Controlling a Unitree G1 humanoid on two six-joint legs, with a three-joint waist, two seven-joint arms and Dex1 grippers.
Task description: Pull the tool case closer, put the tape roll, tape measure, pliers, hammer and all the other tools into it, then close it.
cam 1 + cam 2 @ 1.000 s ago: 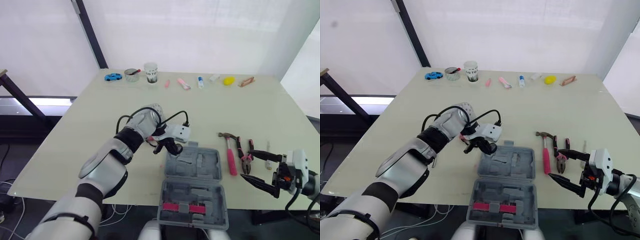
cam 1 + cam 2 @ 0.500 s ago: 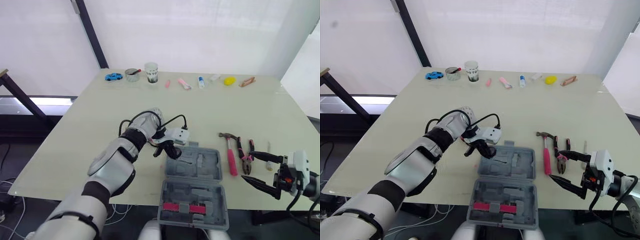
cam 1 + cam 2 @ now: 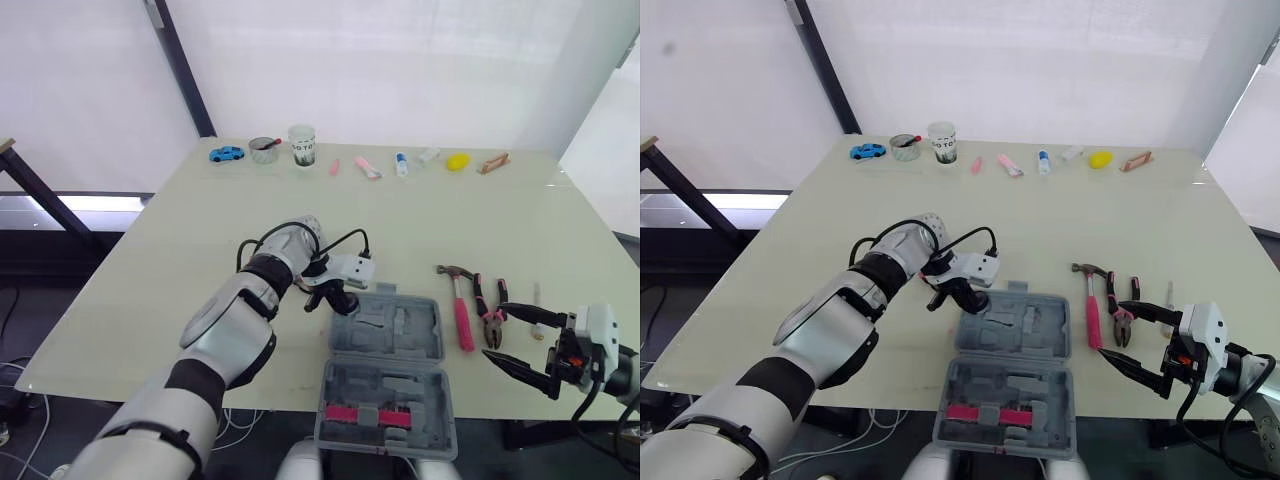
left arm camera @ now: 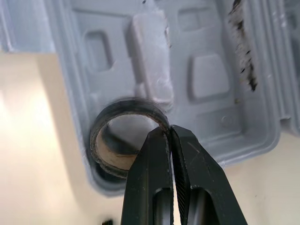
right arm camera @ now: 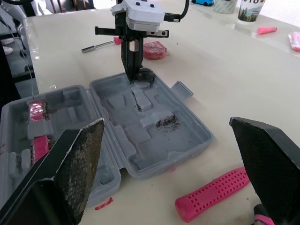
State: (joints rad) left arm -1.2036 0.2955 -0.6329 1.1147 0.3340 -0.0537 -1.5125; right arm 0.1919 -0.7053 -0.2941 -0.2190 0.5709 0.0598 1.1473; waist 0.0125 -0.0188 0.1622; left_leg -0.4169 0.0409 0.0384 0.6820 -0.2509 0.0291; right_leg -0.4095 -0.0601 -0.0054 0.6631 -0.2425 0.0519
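- Left gripper [image 4: 168,134] is pinched tight on the wall of the tape roll [image 4: 127,104], one finger inside the ring, one outside.
- The tape roll hangs roughly flat in the far left corner of the case [image 3: 420,338], right against the tray's rim. I can't tell whether it rests on the tray floor.
- The case lies wide open and flat at the near edge of the table [image 3: 200,230], with a pink piece [image 3: 360,413] clipped in its near half.
- The red tape measure [image 5: 153,50] sits on the table just beyond that corner.
- The hammer [image 3: 461,312] and pliers [image 3: 491,312] lie side by side, right of the case.
- Right gripper [image 3: 493,331] hovers low by the pliers with its fingers spread wide, holding nothing.
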